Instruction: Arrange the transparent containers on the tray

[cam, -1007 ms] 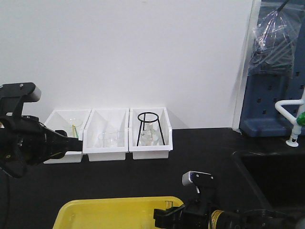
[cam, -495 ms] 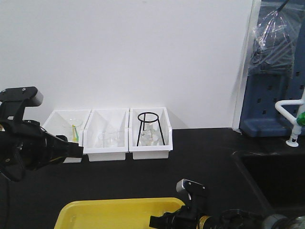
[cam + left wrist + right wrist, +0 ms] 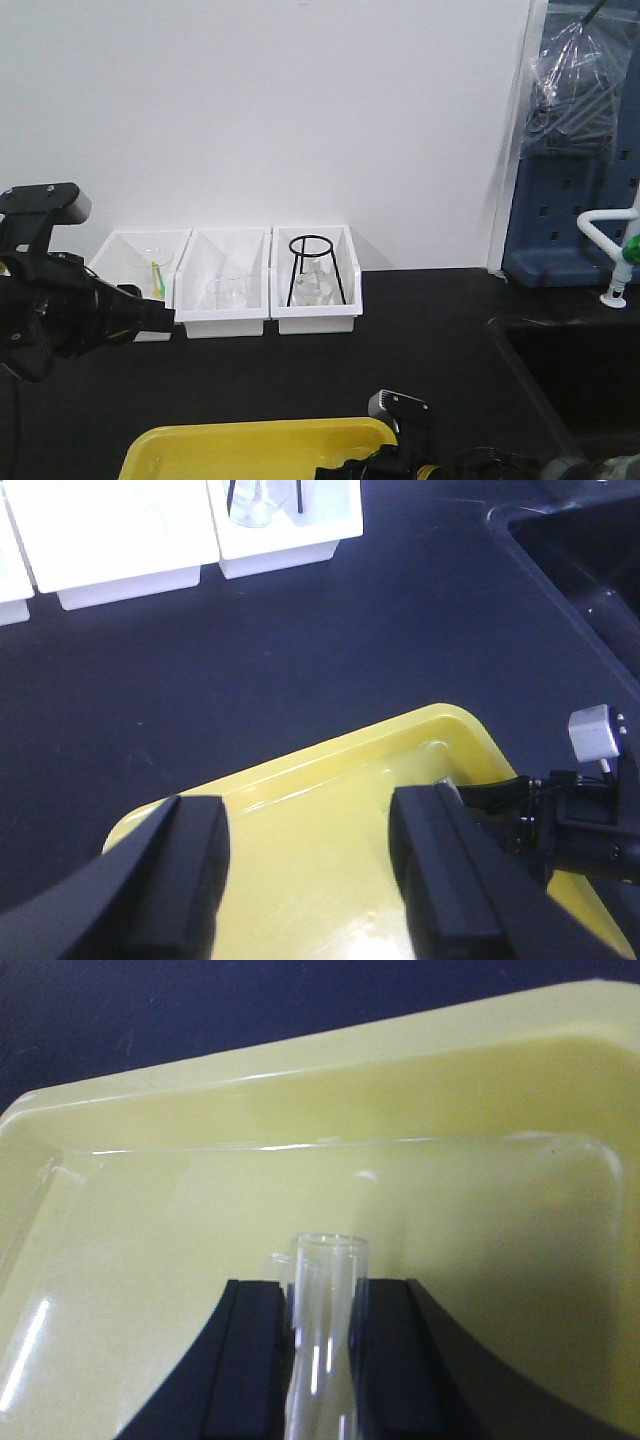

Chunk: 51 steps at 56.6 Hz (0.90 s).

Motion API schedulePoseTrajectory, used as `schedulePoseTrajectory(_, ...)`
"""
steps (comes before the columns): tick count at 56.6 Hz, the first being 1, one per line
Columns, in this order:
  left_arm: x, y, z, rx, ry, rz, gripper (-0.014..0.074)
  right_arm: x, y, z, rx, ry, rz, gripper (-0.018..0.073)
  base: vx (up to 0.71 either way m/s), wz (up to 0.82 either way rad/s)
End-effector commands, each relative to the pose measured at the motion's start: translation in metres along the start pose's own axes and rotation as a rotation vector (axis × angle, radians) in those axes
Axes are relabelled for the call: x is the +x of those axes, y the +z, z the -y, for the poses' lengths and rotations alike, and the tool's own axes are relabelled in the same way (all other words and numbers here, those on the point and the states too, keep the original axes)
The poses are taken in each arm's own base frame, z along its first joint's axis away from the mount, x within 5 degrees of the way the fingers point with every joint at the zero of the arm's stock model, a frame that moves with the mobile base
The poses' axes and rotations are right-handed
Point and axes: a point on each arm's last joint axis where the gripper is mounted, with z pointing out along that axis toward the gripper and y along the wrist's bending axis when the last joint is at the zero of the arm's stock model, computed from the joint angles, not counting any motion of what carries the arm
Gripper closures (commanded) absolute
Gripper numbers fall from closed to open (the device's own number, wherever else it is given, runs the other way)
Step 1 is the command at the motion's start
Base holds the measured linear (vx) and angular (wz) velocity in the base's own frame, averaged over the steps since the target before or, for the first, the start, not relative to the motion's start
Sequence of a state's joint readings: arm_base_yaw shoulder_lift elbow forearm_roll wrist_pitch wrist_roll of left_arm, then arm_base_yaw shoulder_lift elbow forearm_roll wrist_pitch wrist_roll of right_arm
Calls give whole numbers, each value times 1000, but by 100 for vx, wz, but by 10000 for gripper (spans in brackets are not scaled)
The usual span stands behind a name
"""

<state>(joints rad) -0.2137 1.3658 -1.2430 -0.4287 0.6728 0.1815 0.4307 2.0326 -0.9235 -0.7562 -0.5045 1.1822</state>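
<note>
Test tube (image 3: 322, 1340) clamped in your right gripper (image 3: 320, 1360), over the yellow tray (image 3: 150, 1290).
Your left gripper (image 3: 305, 880) hangs wide open and empty above the tray's other end.

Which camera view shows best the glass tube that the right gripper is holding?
The right wrist view: the test tube fills the centre, gripped between the right gripper fingers, open rim up, over the yellow tray. In the left wrist view only its tip may show beside the left fingers. In the front view I cannot make it out.
</note>
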Motion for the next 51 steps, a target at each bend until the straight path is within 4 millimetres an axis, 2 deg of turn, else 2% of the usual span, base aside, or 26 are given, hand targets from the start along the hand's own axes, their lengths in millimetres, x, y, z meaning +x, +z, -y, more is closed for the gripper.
schedulePoseTrajectory(1, -15, -19, 9, 21, -6, 122, 111, -16, -7, -12, -51, -38, 63, 394, 0, 0)
schedulePoseTrajectory(12, -15, -19, 9, 21, -6, 122, 111, -17, -7, -12, -52, -13, 80, 178, 0, 0)
schedulePoseTrajectory(23, -15, -19, 9, 21, -6, 122, 111, -20, -8, -18, -119, -34, 111, 46, 0, 0)
schedulePoseTrajectory(39, -15, -19, 9, 22, -5, 113, 111, -29, -15, -30, -200, -62, 166, 29, 0, 0)
schedulePoseTrajectory(47, -14, -19, 9, 24, -5, 104, 111, -41, -29, -43, -223, -123, 222, 52, 0, 0)
schedulePoseTrajectory(51, -13, -19, 9, 25, 0, 95, 111, -50, -40, -51, -236, -173, 260, 92, 0, 0)
